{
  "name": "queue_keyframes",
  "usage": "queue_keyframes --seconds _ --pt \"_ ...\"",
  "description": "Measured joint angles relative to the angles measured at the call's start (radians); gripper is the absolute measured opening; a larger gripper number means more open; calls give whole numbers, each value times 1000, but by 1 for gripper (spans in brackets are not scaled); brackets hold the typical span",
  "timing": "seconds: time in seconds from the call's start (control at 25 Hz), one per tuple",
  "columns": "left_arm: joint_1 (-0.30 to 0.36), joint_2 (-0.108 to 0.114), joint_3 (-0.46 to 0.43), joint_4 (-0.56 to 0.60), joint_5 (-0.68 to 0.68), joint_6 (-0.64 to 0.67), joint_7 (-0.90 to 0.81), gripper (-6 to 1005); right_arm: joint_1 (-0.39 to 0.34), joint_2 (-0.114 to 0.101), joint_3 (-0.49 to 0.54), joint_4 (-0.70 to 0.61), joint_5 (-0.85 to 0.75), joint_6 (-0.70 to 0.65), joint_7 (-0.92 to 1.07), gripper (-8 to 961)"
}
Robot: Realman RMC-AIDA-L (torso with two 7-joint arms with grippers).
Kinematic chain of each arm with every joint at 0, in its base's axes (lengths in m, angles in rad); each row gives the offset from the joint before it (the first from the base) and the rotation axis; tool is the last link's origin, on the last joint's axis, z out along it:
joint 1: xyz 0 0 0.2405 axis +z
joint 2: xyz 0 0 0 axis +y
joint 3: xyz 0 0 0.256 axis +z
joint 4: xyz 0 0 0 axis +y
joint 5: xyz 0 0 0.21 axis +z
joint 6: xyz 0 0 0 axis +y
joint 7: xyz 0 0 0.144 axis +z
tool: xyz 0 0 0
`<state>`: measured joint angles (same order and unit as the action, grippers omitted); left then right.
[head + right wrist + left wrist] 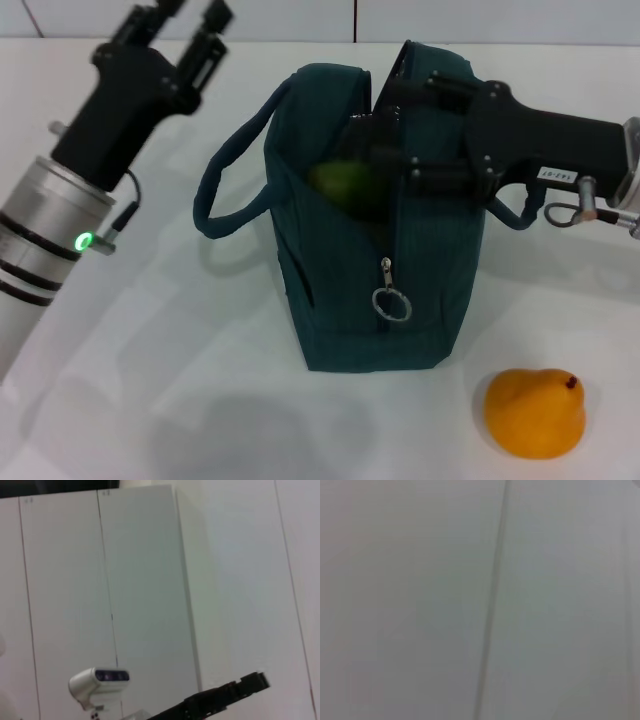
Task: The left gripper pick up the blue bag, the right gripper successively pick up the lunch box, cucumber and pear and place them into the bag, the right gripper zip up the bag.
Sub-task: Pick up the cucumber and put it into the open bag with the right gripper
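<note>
From the head camera I see the blue bag (375, 255) standing upright at the middle of the white table (180, 380), its top unzipped and gaping, the silver ring pull (391, 303) hanging low on the near face. One loop handle (232, 165) arcs out toward nine o'clock.

My right gripper (385, 150) reaches in from three o'clock and is held above the bag's open mouth. Its fingertips are spread wide open. Just beside them, inside the opening, a patch of green shows: the cucumber (340, 182), resting in the bag.

The pear (535, 412) sits alone on the table at about five o'clock from the bag, well apart from it.

My left gripper (185, 20) is raised at ten o'clock, clear of the bag, fingers spread and holding nothing. I can't see the lunch box.
</note>
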<state>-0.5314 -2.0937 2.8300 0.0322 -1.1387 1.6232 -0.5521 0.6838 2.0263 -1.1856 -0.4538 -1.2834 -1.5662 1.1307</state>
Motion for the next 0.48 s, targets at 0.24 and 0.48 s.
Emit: queue_keyframes --seconds 0.24,0.48 --pt "32 -4 0 66 -162 -5 47 579 -28 -5 2 -24 28 -4 -1 844" --pt "15 17 9 62 -61 -30 -51 571 -87 -11 6 -93 28 0 10 843"
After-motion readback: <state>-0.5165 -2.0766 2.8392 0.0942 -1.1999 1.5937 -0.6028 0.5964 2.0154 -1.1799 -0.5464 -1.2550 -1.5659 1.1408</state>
